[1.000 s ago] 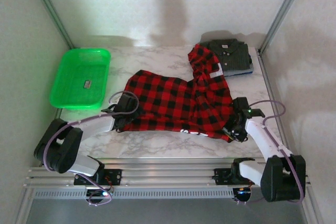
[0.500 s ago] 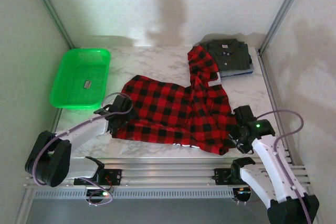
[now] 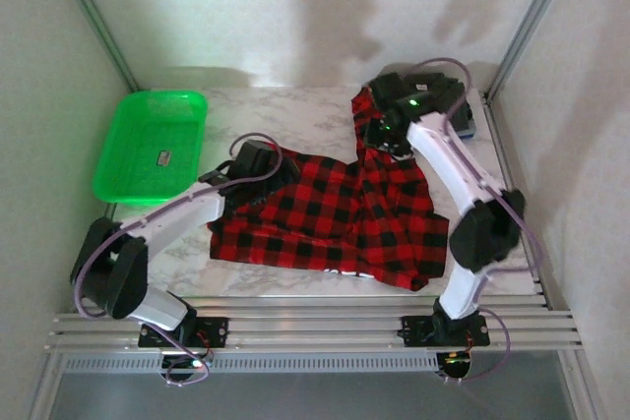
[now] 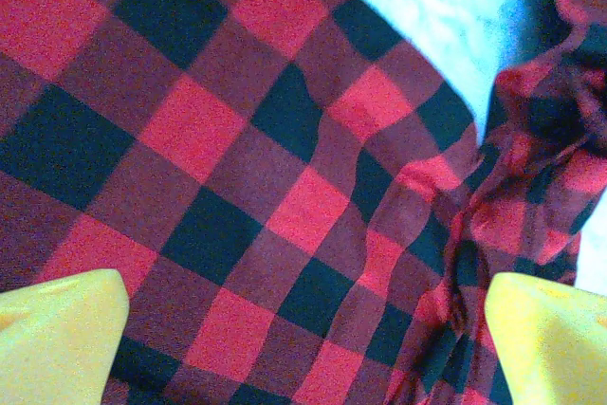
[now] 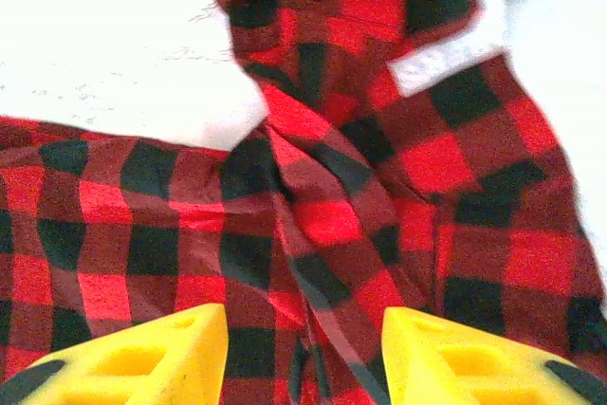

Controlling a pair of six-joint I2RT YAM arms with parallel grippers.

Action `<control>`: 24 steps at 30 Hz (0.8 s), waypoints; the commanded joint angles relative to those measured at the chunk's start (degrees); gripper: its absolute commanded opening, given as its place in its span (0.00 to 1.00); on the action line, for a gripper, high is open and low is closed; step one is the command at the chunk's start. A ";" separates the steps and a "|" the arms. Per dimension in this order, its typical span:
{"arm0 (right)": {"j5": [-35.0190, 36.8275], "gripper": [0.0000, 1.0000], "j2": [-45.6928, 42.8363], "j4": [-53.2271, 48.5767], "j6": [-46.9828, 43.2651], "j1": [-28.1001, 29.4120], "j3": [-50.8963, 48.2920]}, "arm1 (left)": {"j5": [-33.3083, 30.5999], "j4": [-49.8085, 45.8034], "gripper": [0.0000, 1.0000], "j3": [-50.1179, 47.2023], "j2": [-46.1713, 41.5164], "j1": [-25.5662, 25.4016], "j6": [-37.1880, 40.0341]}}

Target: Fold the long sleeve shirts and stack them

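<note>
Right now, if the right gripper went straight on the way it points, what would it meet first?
Most likely the plaid shirt: the right gripper points down at its bunched ridge near the white label, jaws apart. How far off it is stays unclear, but nothing else lies between.

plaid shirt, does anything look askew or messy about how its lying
Yes. The plaid shirt is not lying flat: its sleeve is bunched and twisted toward the far right corner, and a rumpled ridge of creases runs down the cloth below it.
</note>
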 commanded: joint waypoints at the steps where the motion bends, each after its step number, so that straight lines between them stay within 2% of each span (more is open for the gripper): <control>1: 1.66 0.46 8.09 -3.39 -5.90 1.29 7.77 | 0.99 5.19 0.96 -0.33 1.94 -1.50 0.30; 5: 4.40 0.44 14.99 -1.94 -8.25 2.44 11.85 | 1.73 7.77 0.96 -1.91 3.98 -2.08 -0.41; 17: 22.04 0.43 30.22 -3.27 -22.30 6.02 27.52 | -0.12 5.23 0.96 -3.19 3.52 -2.60 1.66; 24: 23.57 0.37 33.74 -3.42 -26.01 6.18 29.38 | -0.38 5.56 0.96 -5.64 1.82 -2.48 1.01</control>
